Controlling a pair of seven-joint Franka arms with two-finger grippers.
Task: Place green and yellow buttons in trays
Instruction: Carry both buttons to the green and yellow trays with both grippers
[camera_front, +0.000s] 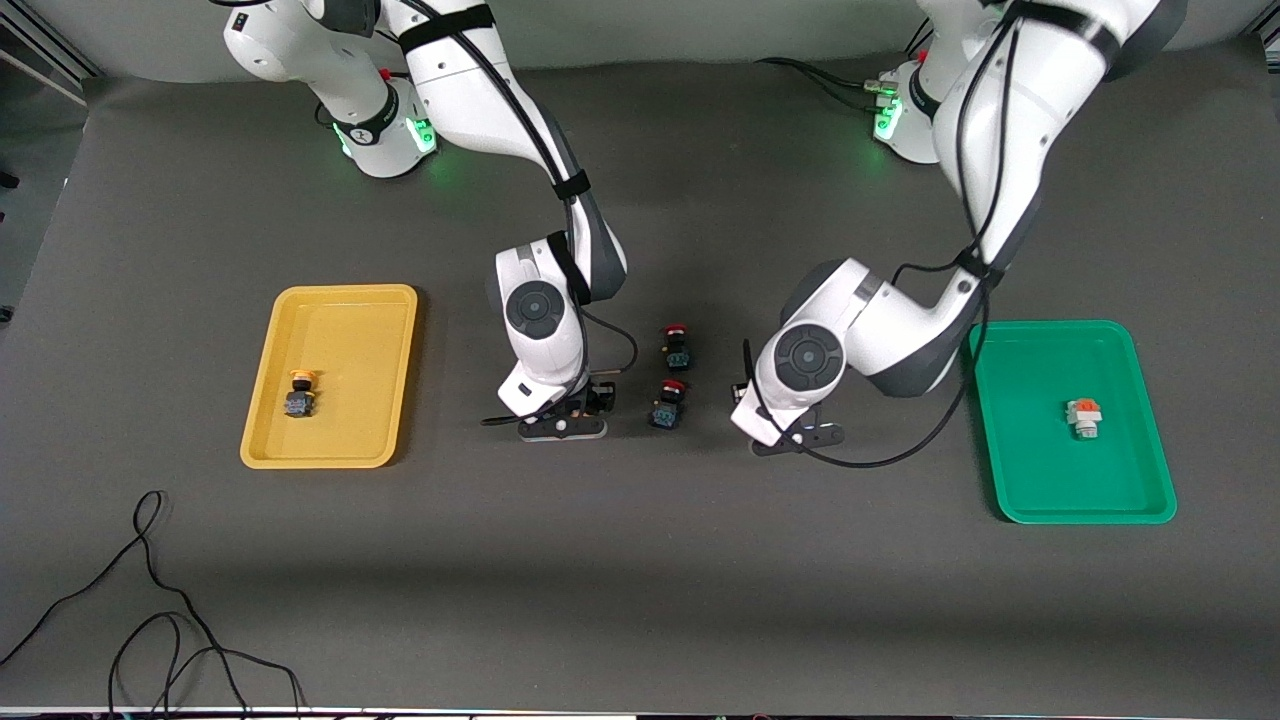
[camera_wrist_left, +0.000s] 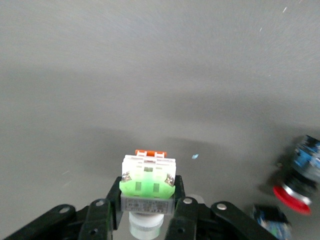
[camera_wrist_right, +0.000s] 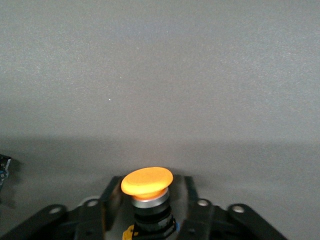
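Now my left gripper (camera_wrist_left: 146, 210) clamps the white green-faced button (camera_wrist_left: 147, 182) by its rigid square body, low over the counter (camera_wrist_left: 150, 75); my right gripper (camera_wrist_right: 147, 210) straddles the yellow-capped button (camera_wrist_right: 147, 181), whose slick cap I avoid, to pinch the dark body.

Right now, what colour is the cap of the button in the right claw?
Orange-yellow cap, clearest in the right wrist view.

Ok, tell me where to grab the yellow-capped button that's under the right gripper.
Grip the yellow-capped button by its dark body just under the silver collar, coming straight down from above. It appears to lie on its side on the table, and the domed cap is wider than the body, so it would give a poor hold. The right gripper is lined up over it that way.
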